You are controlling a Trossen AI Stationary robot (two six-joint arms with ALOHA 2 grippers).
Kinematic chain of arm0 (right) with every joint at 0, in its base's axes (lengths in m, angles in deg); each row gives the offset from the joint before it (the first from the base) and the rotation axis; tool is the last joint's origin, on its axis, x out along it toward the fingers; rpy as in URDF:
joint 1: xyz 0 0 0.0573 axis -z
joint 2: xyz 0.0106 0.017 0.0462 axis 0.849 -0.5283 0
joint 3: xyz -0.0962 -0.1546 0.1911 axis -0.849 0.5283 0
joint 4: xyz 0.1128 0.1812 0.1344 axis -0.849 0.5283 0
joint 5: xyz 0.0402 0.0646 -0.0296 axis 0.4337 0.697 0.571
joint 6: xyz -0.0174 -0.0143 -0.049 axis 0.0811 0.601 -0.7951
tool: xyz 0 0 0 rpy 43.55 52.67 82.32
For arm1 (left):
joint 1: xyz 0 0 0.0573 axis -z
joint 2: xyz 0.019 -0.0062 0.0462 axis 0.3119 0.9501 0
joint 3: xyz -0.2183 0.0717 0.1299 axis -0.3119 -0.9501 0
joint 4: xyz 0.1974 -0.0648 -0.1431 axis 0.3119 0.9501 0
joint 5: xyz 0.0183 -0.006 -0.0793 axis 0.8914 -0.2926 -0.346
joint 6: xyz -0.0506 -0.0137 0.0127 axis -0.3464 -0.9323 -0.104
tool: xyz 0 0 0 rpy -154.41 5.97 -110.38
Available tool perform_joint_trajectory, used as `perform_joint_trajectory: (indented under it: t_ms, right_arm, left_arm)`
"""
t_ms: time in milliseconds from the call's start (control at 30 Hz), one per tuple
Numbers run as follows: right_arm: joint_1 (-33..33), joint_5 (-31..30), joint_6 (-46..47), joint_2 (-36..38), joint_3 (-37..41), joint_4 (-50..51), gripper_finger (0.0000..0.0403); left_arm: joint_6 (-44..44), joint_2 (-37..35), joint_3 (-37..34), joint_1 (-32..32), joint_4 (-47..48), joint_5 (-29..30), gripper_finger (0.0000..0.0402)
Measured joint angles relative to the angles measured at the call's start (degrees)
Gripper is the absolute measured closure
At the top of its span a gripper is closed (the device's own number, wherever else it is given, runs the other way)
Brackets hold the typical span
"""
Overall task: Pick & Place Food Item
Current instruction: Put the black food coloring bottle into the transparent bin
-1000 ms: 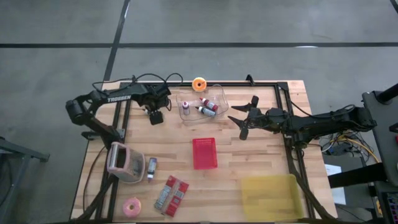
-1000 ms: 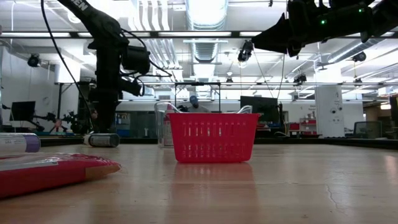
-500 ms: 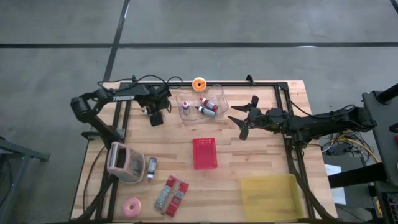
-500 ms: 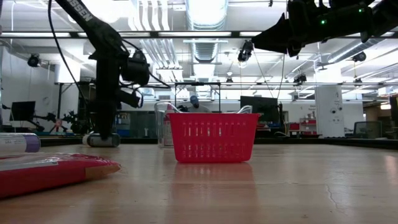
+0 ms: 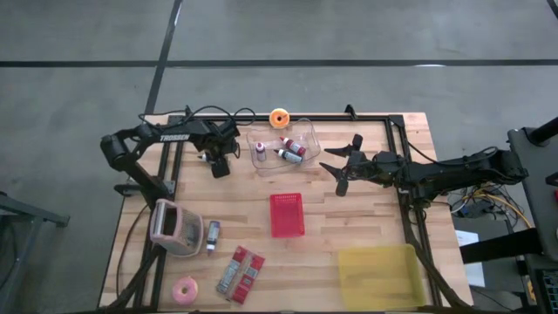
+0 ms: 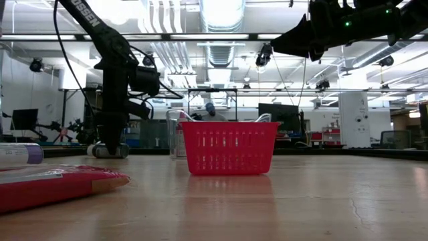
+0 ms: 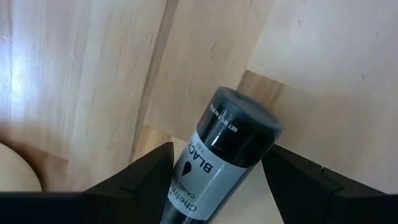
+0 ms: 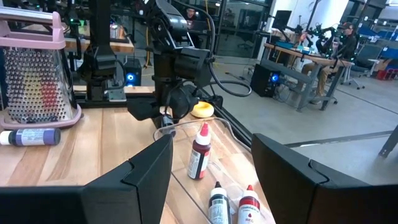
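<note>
Butcher-block planks make up the table (image 5: 349, 218), framed by a black rail, with a grey workshop floor around it and benches and monitors in the room behind.

At about ten o'clock on the table the left gripper (image 5: 218, 165) points down over a black bottle (image 7: 225, 155) lying on the wood. In the left wrist view the bottle lies between the two dark fingers (image 7: 140, 175), which stand spread on either side of it with a sliver of gap showing, so it is not clamped. It is a small round bottle with a glossy black flat end and a pale grey label printed with "BLACK" and a drop symbol; whether that dark end is a cap or the base I cannot tell.

Just toward the centre from there, near twelve o'clock, a clear plastic tub (image 5: 307, 131) holds three small food-colouring bottles (image 5: 290, 150), one upright with a red nozzle and dark red body. An orange ring (image 5: 279, 117) sits at the far edge beside it.

The right gripper (image 5: 342, 168) hovers at about two o'clock, raised off the table, its jaws spread wide and empty.

A red mesh basket (image 5: 287, 215) stands at the centre. A pink-framed grater (image 5: 173, 227) lies at eight o'clock, a purple-labelled tube (image 5: 212, 235) beside it, a red packet (image 5: 240, 272) and a pink ring (image 5: 185, 290) near seven, and a yellow tray (image 5: 379, 275) at five.
</note>
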Motion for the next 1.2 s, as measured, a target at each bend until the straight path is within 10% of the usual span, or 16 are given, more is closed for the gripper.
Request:
perform_joint_trajectory:
  t_ms: [533, 1200]
  right_arm:
    - [-0.01, 0.00, -0.02, 0.00, 0.02, 0.00, 0.0188]
    - [0.00, 0.00, 0.10, 0.02, 0.00, 0.01, 0.0188]
  left_arm:
    - [-1.05, -0.01, 0.00, -0.02, -0.26, -0.19, 0.0240]
    - [-3.61, -2.99, 3.15, 0.16, 4.02, -1.74, 0.0248]
